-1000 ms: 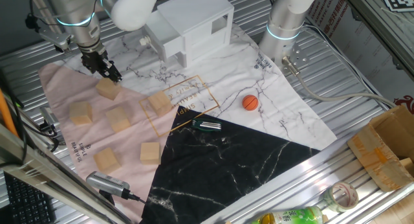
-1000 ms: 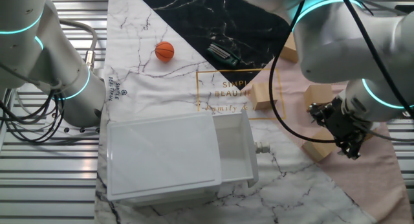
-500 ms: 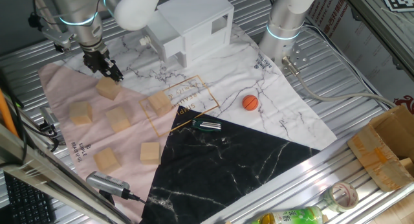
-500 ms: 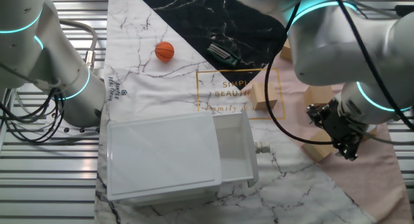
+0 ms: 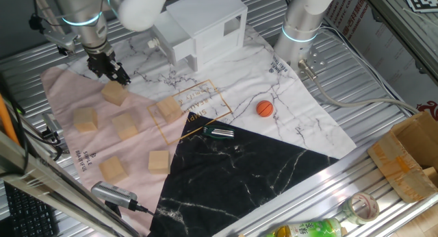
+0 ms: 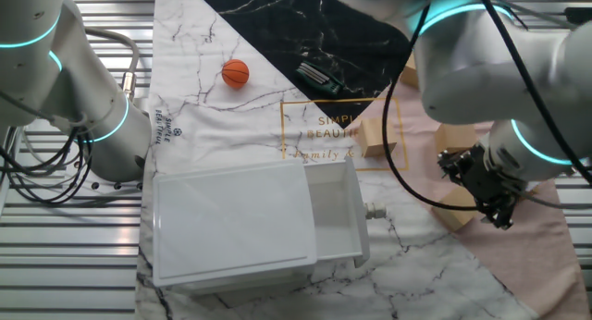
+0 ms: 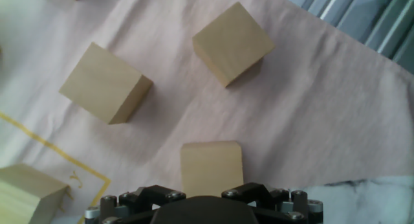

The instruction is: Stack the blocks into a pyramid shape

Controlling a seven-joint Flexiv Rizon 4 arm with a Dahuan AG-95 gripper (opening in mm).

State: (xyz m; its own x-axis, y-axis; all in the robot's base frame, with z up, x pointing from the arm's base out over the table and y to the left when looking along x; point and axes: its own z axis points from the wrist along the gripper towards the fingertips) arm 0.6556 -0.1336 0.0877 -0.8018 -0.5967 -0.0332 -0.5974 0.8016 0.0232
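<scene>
Six wooden blocks, tan, all lying singly on the cloth (image 5: 68, 93); none stacked. Nearest block (image 5: 113, 94) sits just below the gripper (image 5: 116, 76), beside the white drawer cabinet. Others: (image 5: 85, 120), (image 5: 126, 125), (image 5: 168, 107), (image 5: 159, 161), (image 5: 112, 169). Gripper hangs over the nearest block, holding nothing; the jaws stand fully open. Step, as judged: approach for first pick. Next move calls for descending squarely astride the block. Orange ball (image 5: 265, 108) well apart.

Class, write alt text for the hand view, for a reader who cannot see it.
Looking straight down at a pink cloth, one tan wooden block lies just ahead of the gripper's dark body. Two more blocks lie farther off, and a fourth shows at the lower left edge.
</scene>
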